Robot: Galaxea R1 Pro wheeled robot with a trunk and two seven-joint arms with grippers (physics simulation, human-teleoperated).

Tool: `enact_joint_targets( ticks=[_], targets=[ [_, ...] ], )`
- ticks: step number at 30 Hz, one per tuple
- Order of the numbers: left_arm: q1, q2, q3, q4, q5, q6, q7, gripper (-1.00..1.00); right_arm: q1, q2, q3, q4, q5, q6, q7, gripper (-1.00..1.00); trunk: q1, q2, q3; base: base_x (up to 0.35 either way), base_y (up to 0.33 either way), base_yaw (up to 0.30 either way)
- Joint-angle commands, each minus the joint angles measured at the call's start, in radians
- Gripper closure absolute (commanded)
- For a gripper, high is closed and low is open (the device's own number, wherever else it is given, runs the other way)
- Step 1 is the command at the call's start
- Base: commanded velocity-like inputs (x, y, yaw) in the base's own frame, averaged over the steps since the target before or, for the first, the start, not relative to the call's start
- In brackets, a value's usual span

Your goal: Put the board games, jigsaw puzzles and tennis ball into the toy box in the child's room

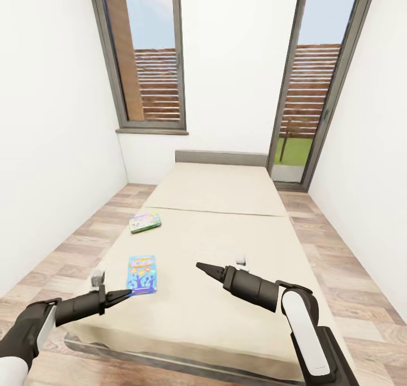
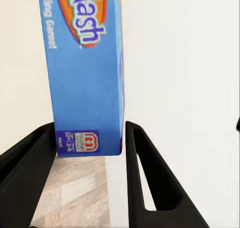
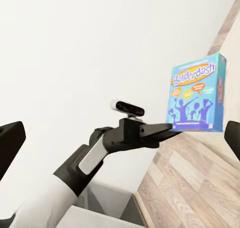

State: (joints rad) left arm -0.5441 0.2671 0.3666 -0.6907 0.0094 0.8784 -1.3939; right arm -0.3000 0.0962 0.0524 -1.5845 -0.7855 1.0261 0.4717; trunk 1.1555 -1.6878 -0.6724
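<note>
One board game lies on the beige bed (image 1: 226, 250), and my left gripper holds another above it. The green-pink one (image 1: 145, 222) sits toward the left edge. The blue "Balderdash" one (image 1: 142, 274) is nearer, and the right wrist view shows its cover (image 3: 197, 95). My left gripper (image 1: 127, 293) is at its near corner. In the left wrist view its fingers (image 2: 150, 178) press against both sides of the box's end (image 2: 87, 87). My right gripper (image 1: 202, 268) hovers over the middle of the bed, open with nothing in it, its fingers (image 3: 11, 140) far apart. From there I see the left gripper (image 3: 162, 129) touching the box.
White walls close in on both sides, leaving a narrow strip of wood-plank floor (image 1: 85, 244) along each side of the bed. A tall window (image 1: 148, 58) and a glass door (image 1: 308, 92) are at the far end, behind the grey headboard (image 1: 220, 158).
</note>
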Motion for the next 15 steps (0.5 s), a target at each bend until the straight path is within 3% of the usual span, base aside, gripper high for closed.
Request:
enact_joint_targets(
  ticks=[1, 7, 12, 15],
  targets=[
    [0.0, 0.007, -0.01, -0.001, -0.002, 0.011, -0.034, 1.0, -0.001, 0.001, -0.001, 0.0, 0.008, 0.003, 0.008, -1.0, -0.004, 0.007, 0.002, 0.0, 0.0, 0.0],
    [0.0, 0.084, -0.092, -0.005, -0.002, 0.013, -0.177, 1.0, -0.001, 0.0, -0.002, 0.0, 0.009, 0.003, 0.008, -1.0, -0.027, 0.049, 0.021, 0.0, 0.0, 0.0],
    [0.001, 0.135, -0.175, -0.084, -0.002, 0.004, -0.177, 1.0, -0.001, 0.0, -0.002, 0.0, 0.009, 0.003, 0.008, -1.0, -0.046, 0.084, 0.037, 0.0, 0.0, 0.0],
    [0.005, 0.154, -0.219, -0.145, -0.002, -0.037, -0.177, 1.0, -0.001, 0.0, -0.002, 0.0, 0.01, 0.003, 0.008, -1.0, -0.058, 0.105, 0.046, 0.0, 0.0, 0.0]
  ],
)
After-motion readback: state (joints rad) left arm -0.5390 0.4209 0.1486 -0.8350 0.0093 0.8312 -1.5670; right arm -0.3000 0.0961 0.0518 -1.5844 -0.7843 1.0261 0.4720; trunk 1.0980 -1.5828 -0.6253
